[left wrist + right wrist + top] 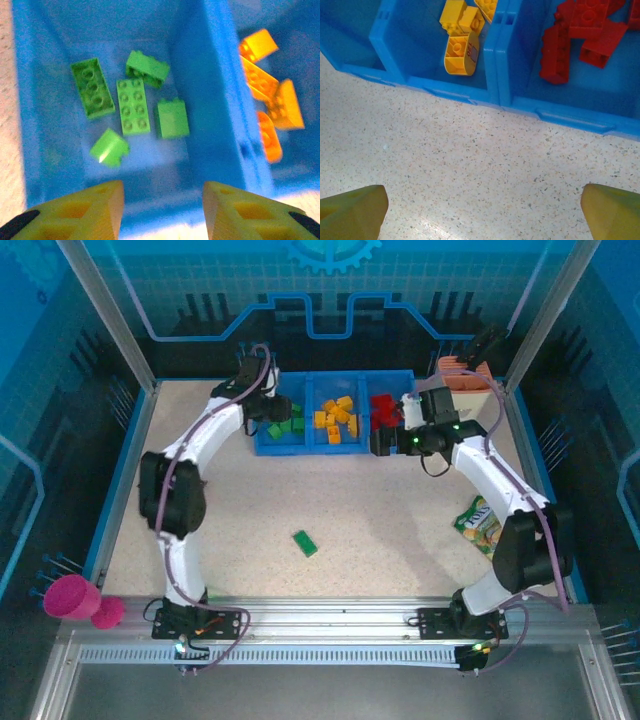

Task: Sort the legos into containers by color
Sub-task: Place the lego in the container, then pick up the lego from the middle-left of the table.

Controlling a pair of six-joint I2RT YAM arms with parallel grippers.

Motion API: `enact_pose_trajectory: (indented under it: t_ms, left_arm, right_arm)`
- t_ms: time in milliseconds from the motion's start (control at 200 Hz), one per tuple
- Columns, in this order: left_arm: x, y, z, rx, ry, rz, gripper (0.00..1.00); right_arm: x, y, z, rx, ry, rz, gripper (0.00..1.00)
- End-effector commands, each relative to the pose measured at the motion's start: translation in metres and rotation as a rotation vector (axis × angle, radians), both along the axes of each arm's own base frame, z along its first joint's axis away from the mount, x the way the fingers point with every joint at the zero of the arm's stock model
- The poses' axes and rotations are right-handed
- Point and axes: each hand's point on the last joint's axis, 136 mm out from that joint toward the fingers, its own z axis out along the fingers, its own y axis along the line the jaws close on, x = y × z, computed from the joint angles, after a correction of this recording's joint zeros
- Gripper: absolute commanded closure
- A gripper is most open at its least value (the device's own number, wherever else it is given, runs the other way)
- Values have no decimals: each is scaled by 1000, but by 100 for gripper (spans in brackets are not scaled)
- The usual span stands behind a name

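The blue bin tray point(335, 448) stands at the back of the table with three compartments. Green legos point(285, 427) lie in the left one, orange-yellow legos point(335, 420) in the middle, red legos point(385, 408) in the right. One green lego point(305, 543) lies loose on the table's middle. My left gripper point(162, 210) hangs open above the left compartment's near wall with nothing between its fingers. Below it lie several green bricks point(132, 106), and one blurred green brick point(110, 147) sits nearest. My right gripper point(482, 210) stands wide open over bare table just in front of the tray rim point(570, 117).
A green-and-yellow snack packet point(478, 525) lies at the right beside the right arm. A peach holder point(465, 375) stands at the back right corner. A pink cup point(72, 597) sits outside the table's left edge.
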Motion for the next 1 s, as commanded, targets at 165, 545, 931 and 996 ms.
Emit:
enact_pose_trajectory:
  t_ms: [165, 545, 931, 996]
  left_arm:
    - [-149, -23, -17, -39, 173, 133, 45]
    - [-248, -54, -78, -170, 337, 341, 38]
    - [-271, -78, -121, -101, 459, 475, 37]
    - [-273, -80, -126, -71, 487, 494, 37]
  right_arm:
    - [-8, 1, 19, 41, -52, 13, 0]
    - [-11, 10, 7, 86, -53, 58, 0]
    - [-13, 11, -3, 134, -39, 72, 0]
    - [-12, 10, -4, 139, -36, 66, 0]
